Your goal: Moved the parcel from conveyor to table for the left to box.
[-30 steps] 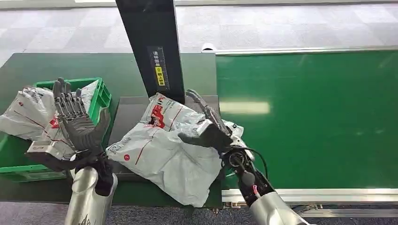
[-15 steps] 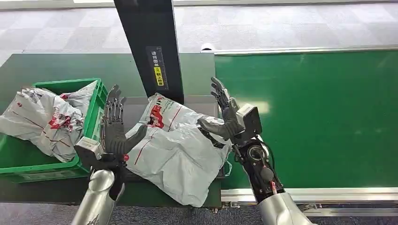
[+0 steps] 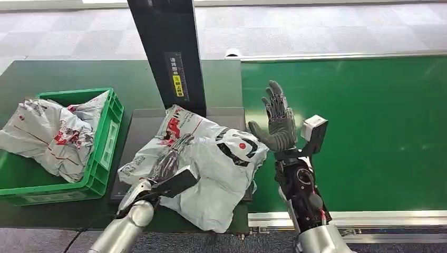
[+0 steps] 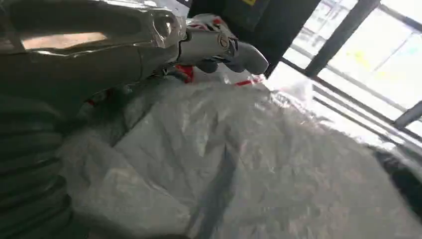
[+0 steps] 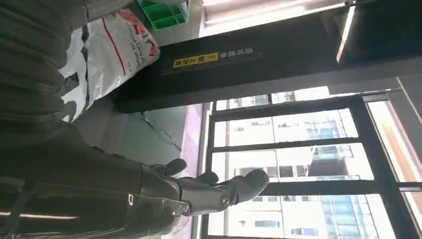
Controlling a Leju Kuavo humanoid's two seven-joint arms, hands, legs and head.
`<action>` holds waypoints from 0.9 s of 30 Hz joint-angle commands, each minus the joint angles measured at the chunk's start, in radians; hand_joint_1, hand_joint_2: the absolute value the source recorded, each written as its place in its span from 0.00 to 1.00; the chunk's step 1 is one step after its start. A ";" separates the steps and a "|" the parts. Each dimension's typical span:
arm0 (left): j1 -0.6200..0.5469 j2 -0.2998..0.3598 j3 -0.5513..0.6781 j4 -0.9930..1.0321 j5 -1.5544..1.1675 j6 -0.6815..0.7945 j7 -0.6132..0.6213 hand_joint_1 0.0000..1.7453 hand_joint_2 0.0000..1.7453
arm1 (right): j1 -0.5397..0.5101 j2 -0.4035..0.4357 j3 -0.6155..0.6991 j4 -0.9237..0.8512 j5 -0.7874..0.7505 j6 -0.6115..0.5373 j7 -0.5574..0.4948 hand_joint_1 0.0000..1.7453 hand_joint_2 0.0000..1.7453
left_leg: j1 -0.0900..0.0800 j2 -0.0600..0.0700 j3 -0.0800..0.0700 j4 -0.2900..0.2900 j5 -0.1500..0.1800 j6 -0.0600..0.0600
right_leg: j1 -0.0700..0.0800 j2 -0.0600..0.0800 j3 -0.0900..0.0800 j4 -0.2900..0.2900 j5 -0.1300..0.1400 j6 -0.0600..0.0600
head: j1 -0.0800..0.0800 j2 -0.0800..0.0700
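Left hand [image 3: 167, 162] laid flat on grey parcel [image 3: 205, 168], fingers [image 4: 219, 47] stretched, nothing grasped. Right hand [image 3: 278, 124] raised beside parcel, fingers [image 5: 234, 186] spread, empty.

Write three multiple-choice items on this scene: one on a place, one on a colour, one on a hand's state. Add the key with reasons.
1. The grey plastic parcel with red print lies:
A. on the dark table pad
B. inside the crate
C. on the floor

2. The plastic crate holding other bags is:
A. blue
B. green
C. yellow

3. The right robot hand is:
A. gripping the parcel
B. raised, holding nothing
C. inside the crate

Key: 1 A, the parcel rests on the pad beside the green conveyor belt. 2 B, its walls are green. 3 B, its fingers are apart above the belt, while the left robot hand rests on the parcel.
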State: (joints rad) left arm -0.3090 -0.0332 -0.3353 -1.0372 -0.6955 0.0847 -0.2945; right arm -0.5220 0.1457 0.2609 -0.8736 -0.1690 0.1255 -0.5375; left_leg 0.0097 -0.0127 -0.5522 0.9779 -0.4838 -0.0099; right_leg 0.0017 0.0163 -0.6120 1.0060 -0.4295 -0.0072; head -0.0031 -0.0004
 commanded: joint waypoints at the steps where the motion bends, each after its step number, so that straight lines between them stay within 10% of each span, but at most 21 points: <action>1: -0.071 0.025 -0.078 0.167 -0.016 0.008 0.022 0.00 1.00 | 0.008 -0.045 0.024 -0.035 -0.008 -0.007 0.008 0.00 1.00 | -0.001 -0.001 0.002 -0.002 0.001 0.000 | 0.000 -0.004 0.003 -0.002 0.000 0.001 | 0.000 0.000; 18: -0.085 -0.001 -0.026 0.314 -0.269 -0.031 0.196 0.00 1.00 | -0.053 -0.037 0.043 0.167 0.074 -0.032 0.086 0.00 1.00 | -0.001 0.002 0.006 -0.002 0.000 0.000 | -0.001 0.000 0.007 -0.001 0.001 0.001 | 0.000 0.000; 19: -0.068 -0.021 0.040 0.268 -0.194 0.088 0.087 1.00 1.00 | -0.052 -0.039 0.043 0.163 0.083 -0.032 0.086 0.00 1.00 | -0.001 0.003 0.006 -0.003 0.001 0.000 | -0.001 0.001 0.007 -0.002 0.002 0.001 | 0.001 0.000; 27: -0.036 -0.029 0.101 0.104 -0.048 0.200 -0.063 1.00 1.00 | -0.044 -0.051 0.035 0.142 0.100 -0.018 0.083 0.00 1.00 | -0.001 0.003 0.005 -0.003 0.003 0.000 | 0.000 -0.001 0.006 -0.002 0.004 0.000 | 0.001 0.000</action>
State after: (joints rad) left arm -0.3828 -0.0507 -0.3185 -0.8622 -0.8247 0.2121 -0.2594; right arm -0.5242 0.1160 0.2758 -0.8072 -0.0721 0.0977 -0.4513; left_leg 0.0098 -0.0128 -0.5446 0.9773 -0.4818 -0.0104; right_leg 0.0021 0.0152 -0.6035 1.0061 -0.4275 -0.0090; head -0.0023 0.0000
